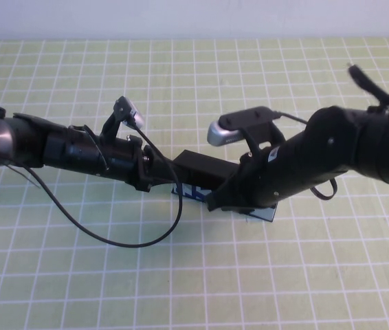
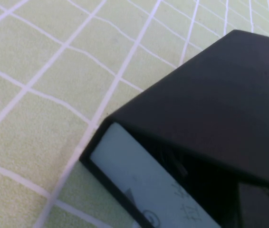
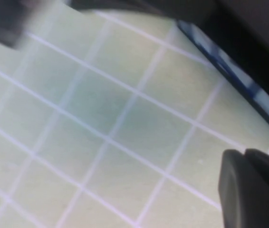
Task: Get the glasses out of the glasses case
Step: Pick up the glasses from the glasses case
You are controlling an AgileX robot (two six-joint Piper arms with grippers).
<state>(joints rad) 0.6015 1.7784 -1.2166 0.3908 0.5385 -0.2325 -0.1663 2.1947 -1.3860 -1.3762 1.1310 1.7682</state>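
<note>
The glasses case [image 1: 205, 165] lies mid-table, a black box with a white-blue front that shows between the two arms. My left gripper [image 1: 161, 180] is at its left end. The left wrist view shows the case's black lid [image 2: 210, 90] with a dark gap above the pale front panel [image 2: 139, 185], and the gripper [image 2: 263, 204] only as a dark shape. My right gripper [image 1: 216, 199] is at the case's front, low over the mat. In the right wrist view its fingers [image 3: 248, 190] look pressed together beside the case's blue-white edge [image 3: 248, 85]. The glasses are hidden.
A green mat with a white grid [image 1: 194, 275] covers the table. A black cable [image 1: 112, 237] loops from the left arm onto the mat in front of it. Both arms cover most of the case.
</note>
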